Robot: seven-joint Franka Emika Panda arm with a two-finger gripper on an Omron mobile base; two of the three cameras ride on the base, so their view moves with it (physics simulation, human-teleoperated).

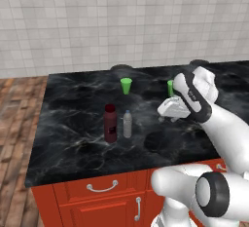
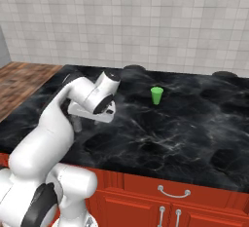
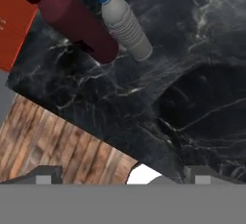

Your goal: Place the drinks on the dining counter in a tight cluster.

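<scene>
1. Black marble-veined dining counter point(image 1: 73, 138) spreads wide over red drawers with curved silver handles point(image 1: 102, 187); a pale tiled wall rises behind it and wood flooring lies to its nine o'clock side in the left base view.
2. Stout dark-red bottle with a dark cap point(image 1: 110, 123) stands upright on the slab, left of centre.
3. Small clear ribbed bottle with a blue cap point(image 1: 127, 123) stands upright just beside the red one, at its three o'clock; whether they touch cannot be told.
4. Bright-green small cup point(image 1: 126, 85) sits farther back on the counter, at about one o'clock from the two bottles and well apart from them.
5. A second green object point(image 1: 170, 87) shows at the arm's edge, partly hidden by the hand, so its shape cannot be told.
6. The white arm's two-finger gripper point(image 3: 122, 174) hangs over the counter to the three o'clock side of the bottles, its dark fingers point(image 3: 44, 179) spread wide and holding nothing.
7. From the hand view, both bottles lie towards eleven o'clock, with mostly wood flooring between the fingertips.
</scene>
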